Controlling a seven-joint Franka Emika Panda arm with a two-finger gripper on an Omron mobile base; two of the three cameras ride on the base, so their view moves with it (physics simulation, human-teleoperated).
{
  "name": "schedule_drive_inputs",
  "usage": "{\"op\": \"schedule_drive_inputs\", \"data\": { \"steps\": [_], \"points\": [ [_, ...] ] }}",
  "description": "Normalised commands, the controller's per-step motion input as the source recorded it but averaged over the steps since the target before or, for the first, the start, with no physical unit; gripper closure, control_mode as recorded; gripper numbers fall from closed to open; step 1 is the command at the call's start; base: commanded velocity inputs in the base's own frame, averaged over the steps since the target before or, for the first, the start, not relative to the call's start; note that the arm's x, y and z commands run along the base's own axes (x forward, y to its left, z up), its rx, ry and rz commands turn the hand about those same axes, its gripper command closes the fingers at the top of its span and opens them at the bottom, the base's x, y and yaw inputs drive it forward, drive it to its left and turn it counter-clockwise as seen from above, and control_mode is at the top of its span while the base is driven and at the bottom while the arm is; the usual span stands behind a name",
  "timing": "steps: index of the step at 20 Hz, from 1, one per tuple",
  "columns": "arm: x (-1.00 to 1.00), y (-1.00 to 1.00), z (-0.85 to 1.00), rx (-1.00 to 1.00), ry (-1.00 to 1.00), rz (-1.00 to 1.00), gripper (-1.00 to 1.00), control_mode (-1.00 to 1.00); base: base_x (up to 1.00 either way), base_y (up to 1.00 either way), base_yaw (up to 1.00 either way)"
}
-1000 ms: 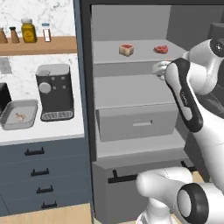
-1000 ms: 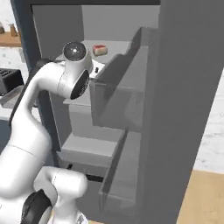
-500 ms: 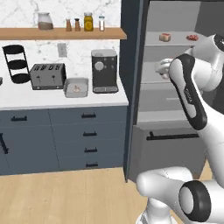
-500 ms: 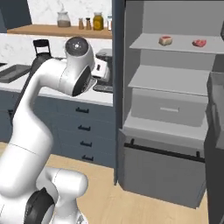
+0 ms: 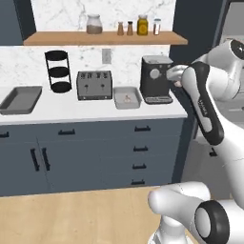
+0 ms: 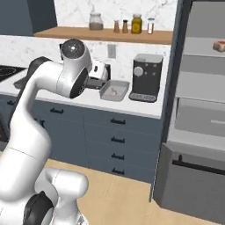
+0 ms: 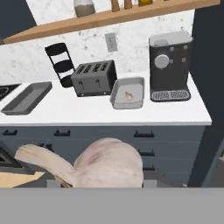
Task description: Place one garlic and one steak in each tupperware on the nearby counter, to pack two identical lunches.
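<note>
In the hand view a pinkish-beige garlic (image 7: 108, 162) bulges at the bottom, with my gripper (image 7: 105, 177) shut on it. The hand (image 5: 173, 74) hangs in front of the black coffee machine (image 5: 155, 78), short of the white counter (image 5: 95, 112). One grey tupperware (image 5: 127, 97) (image 7: 127, 92) (image 6: 114, 91) lies between the toaster and the coffee machine, with one small pale piece in it. The other tupperware (image 5: 20, 99) (image 7: 27, 97) lies far left on the counter. A steak (image 6: 219, 45) rests on a shelf of the open fridge to the right.
A toaster (image 5: 94, 84) and a black tiered rack (image 5: 60, 71) stand at the back of the counter. Jars line the wooden shelf (image 5: 105, 38) above. Dark drawers with bar handles (image 5: 142, 148) run below. The fridge's bottom drawer (image 6: 193, 176) is shut, at right.
The whole picture has swung from the open fridge to the counter, so the camera has moved with the base. The garlic stays in my shut gripper.
</note>
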Motion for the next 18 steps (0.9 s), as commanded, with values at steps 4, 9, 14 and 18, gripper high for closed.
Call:
{"op": "schedule_drive_inputs", "data": {
  "steps": [4,9,14,18],
  "points": [
    [0.00,0.00,0.00,0.00,0.00,0.00,1.00,1.00,1.00,1.00,-0.08],
    [0.00,0.00,0.00,0.00,0.00,0.00,1.00,1.00,0.99,1.00,-0.17],
    [0.00,0.00,0.00,0.00,0.00,0.00,1.00,1.00,0.74,1.00,-0.18],
    [0.00,0.00,0.00,0.00,0.00,0.00,1.00,1.00,0.57,1.00,-0.19]
  ]
}}
